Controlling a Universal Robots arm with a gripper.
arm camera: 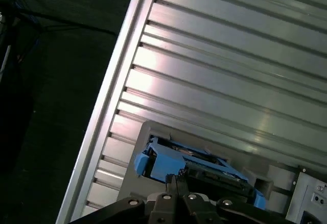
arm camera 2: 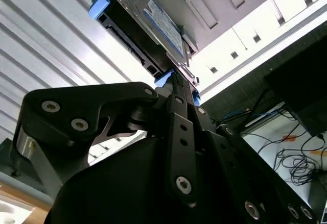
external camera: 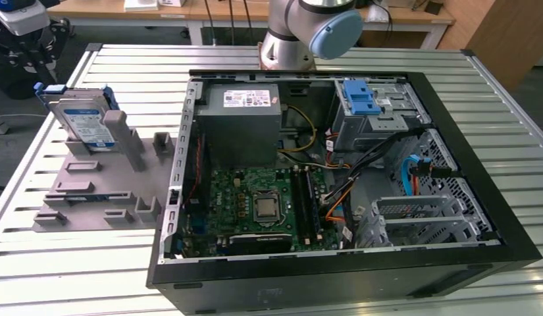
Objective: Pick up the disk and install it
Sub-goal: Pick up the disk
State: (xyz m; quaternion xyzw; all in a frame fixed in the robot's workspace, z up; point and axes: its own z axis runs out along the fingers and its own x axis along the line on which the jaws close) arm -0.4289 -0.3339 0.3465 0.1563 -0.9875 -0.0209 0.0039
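Note:
The disk point(external camera: 85, 122) is a silver-grey drive with a blue-and-white label and blue side rails. It stands on edge in a grey holder point(external camera: 95, 191) at the exterior view's left. My gripper point(external camera: 27, 52) hangs beyond it at the far left corner, apart from it. In both wrist views the disk point(arm camera 2: 153, 25) point(arm camera: 189, 165) lies just past the fingertips. The gripper point(arm camera: 173, 179) point(arm camera 2: 176, 83) looks shut with nothing between its fingers.
An open black computer case point(external camera: 482, 197) lies on the slatted metal table point(external camera: 78, 276). It holds a grey power supply point(external camera: 239, 118), a green motherboard point(external camera: 262, 204) and a metal drive bay with a blue latch point(external camera: 363, 99). The arm's base point(external camera: 297, 33) stands behind the case.

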